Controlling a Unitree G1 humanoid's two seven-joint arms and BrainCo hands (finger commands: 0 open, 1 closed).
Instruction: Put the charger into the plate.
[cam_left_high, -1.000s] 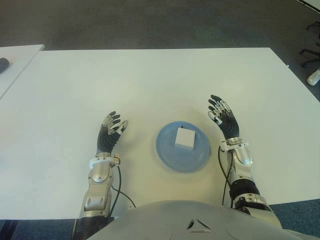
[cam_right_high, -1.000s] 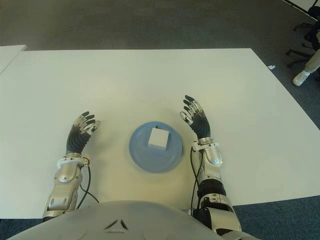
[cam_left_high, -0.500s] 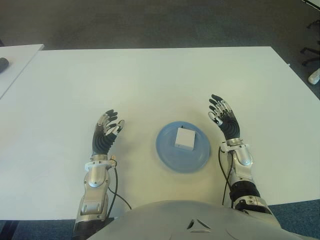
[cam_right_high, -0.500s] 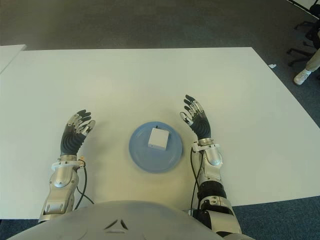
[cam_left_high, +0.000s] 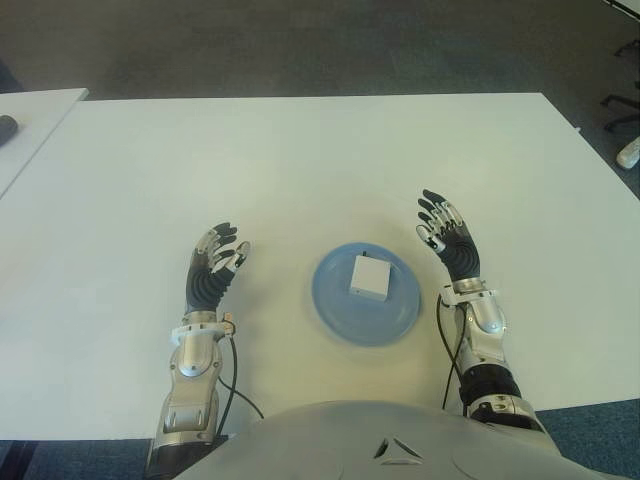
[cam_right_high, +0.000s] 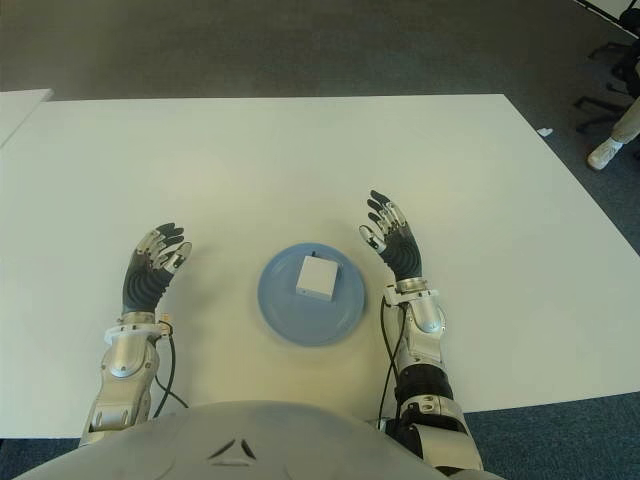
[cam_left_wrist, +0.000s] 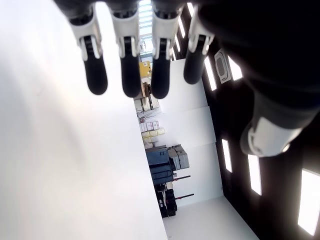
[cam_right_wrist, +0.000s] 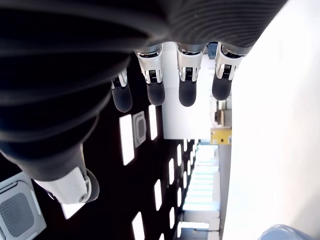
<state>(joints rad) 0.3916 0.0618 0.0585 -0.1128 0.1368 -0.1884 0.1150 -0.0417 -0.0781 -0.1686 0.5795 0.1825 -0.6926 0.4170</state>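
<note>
A white square charger (cam_left_high: 369, 276) lies flat inside the round blue plate (cam_left_high: 335, 305) near the table's front edge. My left hand (cam_left_high: 213, 264) is to the left of the plate, fingers spread and empty. My right hand (cam_left_high: 443, 233) is just right of the plate, also open with nothing in it. In the left wrist view the fingers (cam_left_wrist: 127, 60) stretch out straight over the white tabletop. The right wrist view shows its fingers (cam_right_wrist: 186, 75) extended too, with the plate's rim (cam_right_wrist: 286, 233) at one corner.
The white table (cam_left_high: 300, 160) spreads wide beyond the plate. A second white table (cam_left_high: 30, 115) with a dark object (cam_left_high: 7, 126) stands at the far left. Dark carpet and chair legs (cam_right_high: 610, 100) lie past the right edge.
My left hand has closed its fingers a little. The right hand, plate and charger have stayed in place.
</note>
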